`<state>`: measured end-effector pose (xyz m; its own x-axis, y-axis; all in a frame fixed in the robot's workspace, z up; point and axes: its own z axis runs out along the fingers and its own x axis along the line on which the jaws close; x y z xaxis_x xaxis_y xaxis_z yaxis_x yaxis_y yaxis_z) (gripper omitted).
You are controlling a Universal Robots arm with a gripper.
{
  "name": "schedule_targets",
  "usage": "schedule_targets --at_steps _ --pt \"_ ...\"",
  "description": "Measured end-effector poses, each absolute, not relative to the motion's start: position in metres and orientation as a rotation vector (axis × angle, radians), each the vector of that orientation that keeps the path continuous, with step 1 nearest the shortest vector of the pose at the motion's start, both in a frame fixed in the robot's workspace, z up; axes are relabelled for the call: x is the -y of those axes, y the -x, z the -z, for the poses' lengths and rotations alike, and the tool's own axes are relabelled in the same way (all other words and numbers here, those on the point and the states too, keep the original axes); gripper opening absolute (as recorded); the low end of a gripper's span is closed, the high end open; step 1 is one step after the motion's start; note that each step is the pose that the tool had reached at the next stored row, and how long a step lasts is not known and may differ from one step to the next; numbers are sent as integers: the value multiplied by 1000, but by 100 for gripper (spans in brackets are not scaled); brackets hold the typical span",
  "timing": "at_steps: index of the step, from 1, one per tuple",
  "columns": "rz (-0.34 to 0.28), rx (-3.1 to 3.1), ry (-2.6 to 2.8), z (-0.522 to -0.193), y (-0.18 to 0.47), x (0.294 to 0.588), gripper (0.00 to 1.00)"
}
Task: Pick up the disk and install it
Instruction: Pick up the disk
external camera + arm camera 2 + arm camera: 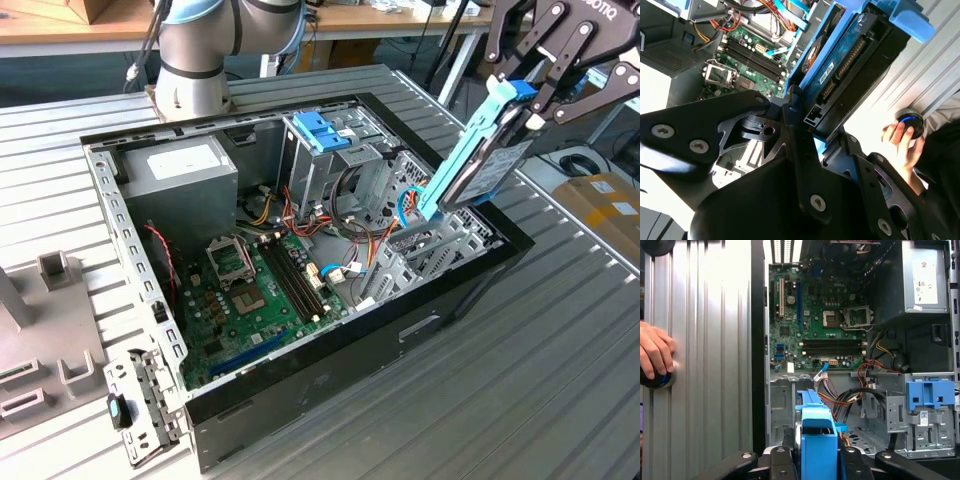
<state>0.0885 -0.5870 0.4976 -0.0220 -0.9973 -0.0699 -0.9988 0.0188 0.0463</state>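
- Grey metal slats make up the tabletop [520,400]. At the exterior view's left, grey blocks [50,290] stand on it beside the open computer case [330,370].
- Behind the case, my arm's base [195,70] sits on the tabletop.
- Inside the case, toward the exterior view's left, lies the grey power-supply box [185,170], with the green motherboard [250,295] in front of it.
- Further right, a blue latch [322,130] tops the metal drive cage [350,175], with red, yellow and black cables beside it.
- Right again, the disk [480,165] hangs tilted over the case's right end, a blue rail running up its edge. Its lower end is down by the case's rim, and I cannot tell whether it touches.
- My pincer [528,108] is clamped on the disk's upper end, with a finger on each face.
- In the second wrist view, a person's hand [897,142] rests on a dark round knob [912,122] outside the case.
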Motion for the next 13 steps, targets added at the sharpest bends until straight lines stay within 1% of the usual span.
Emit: schedule_targets --at_steps 13 --pt "-130 -2230 2185 -495 -102 587 37"
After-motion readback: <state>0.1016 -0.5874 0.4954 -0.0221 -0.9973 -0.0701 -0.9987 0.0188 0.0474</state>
